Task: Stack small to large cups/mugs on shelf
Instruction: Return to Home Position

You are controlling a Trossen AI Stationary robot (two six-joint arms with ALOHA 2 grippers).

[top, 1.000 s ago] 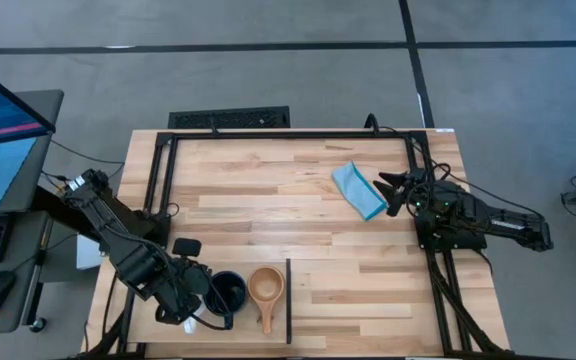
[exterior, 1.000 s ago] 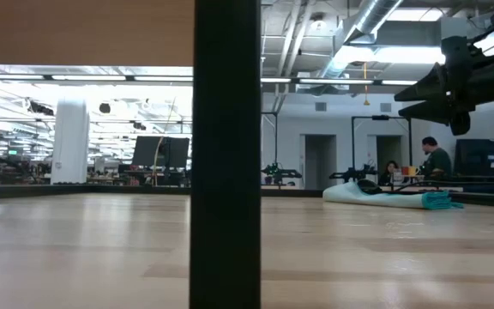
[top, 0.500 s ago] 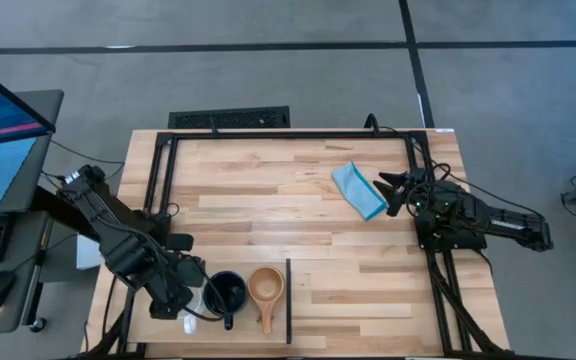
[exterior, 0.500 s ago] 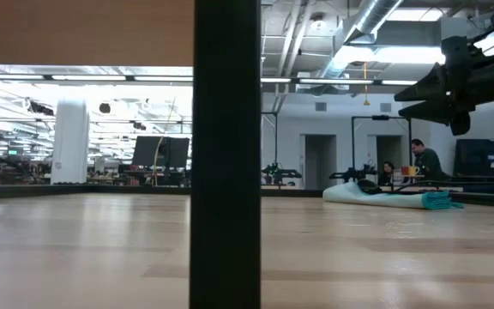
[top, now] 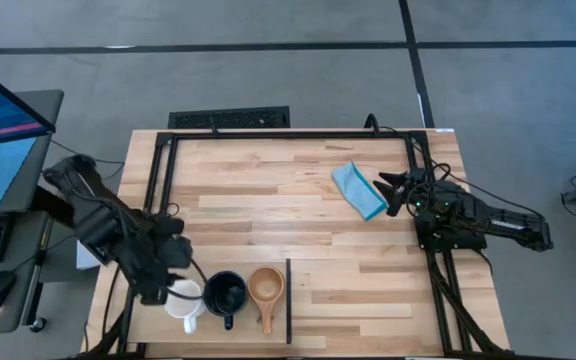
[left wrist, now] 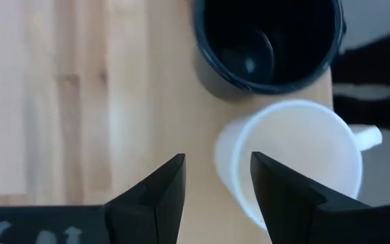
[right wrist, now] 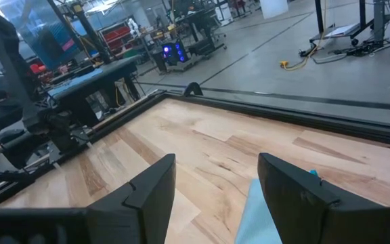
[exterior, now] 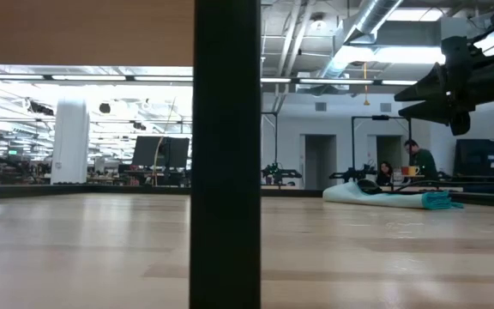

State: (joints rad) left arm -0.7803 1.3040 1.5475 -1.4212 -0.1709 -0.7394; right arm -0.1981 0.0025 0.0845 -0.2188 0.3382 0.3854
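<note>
Along the table's near left edge a row ran left to right: outer mug, middle mug, cup, shelf edge. The cloth lay far right.

I see my right gripper with its two dark fingers spread apart. A folded light-blue cloth lies on the tabletop, well below them. Ahead of them, the striped pale-wood tabletop runs to a black frame rail.

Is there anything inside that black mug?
The black mug looks empty: only its dark, bare bottom shows. One edge of it falls outside the left wrist view, so that part is unseen.
</note>
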